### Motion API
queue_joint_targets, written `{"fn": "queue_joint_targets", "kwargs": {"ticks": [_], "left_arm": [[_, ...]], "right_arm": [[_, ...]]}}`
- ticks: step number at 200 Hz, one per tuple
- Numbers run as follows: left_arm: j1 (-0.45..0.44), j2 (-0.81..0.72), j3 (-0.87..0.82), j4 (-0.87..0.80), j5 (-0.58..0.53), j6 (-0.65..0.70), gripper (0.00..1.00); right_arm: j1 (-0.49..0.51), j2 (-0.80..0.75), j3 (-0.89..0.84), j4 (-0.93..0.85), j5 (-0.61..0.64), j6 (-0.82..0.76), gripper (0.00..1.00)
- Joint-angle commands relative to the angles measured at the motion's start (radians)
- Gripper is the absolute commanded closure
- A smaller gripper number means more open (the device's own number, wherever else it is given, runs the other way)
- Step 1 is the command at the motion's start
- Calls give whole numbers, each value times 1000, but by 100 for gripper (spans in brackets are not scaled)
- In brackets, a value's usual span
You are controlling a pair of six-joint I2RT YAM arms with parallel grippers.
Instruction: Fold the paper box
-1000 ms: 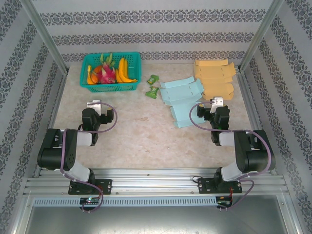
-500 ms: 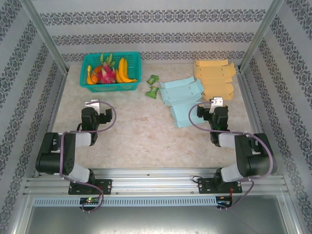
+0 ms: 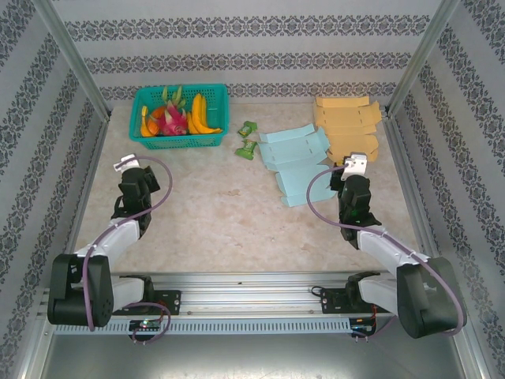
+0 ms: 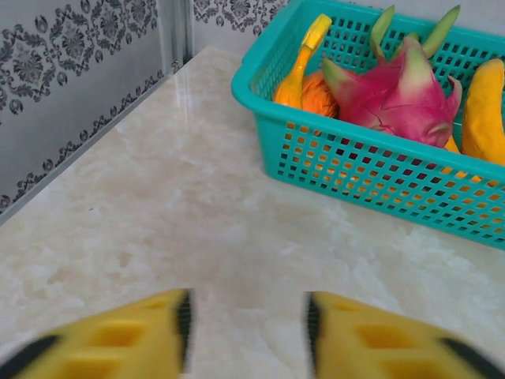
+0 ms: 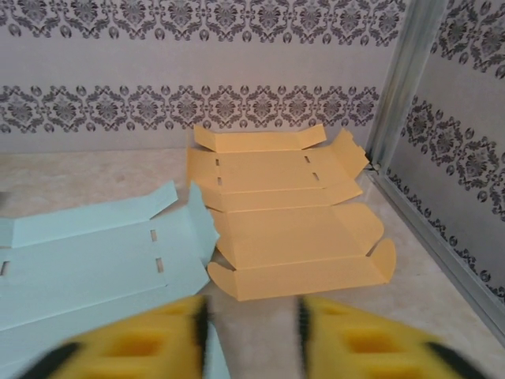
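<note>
Left claw (image 4: 248, 332): narrow gap, empty, well above the table (image 4: 142, 213), just before the fruit basket (image 4: 379, 174).
Right claw (image 5: 251, 332): narrow gap, empty, well right of the basket.
Blue paper box blanks (image 5: 87, 253): flat, right of the basket.
Orange blanks (image 5: 292, 237): flat, farther right.
Progress: nothing gripped or folded; every fold is left.
</note>
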Motion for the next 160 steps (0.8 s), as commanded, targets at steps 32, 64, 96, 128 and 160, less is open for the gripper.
{"fn": "queue_joint_targets", "kwargs": {"ticks": [32,64,96,128,160], "left_arm": [[-63,-112,31,-125,100,-176,86],[-267,-16,117,-239,68,-292,75],[-447,137,237,-293,59,-318,72],[-507,208,271,-293,76,-329,72],[-507,212,230,-267,89,-338,71]], "right_arm": [[110,21,199,-279,-169,88,82],[201,152,372,-420,-178,117,56],[243,329,534,-499,-228,158,41],[258,546,721,-556,-350,190,41],[268,719,865,-588,-396,212,44]]}}
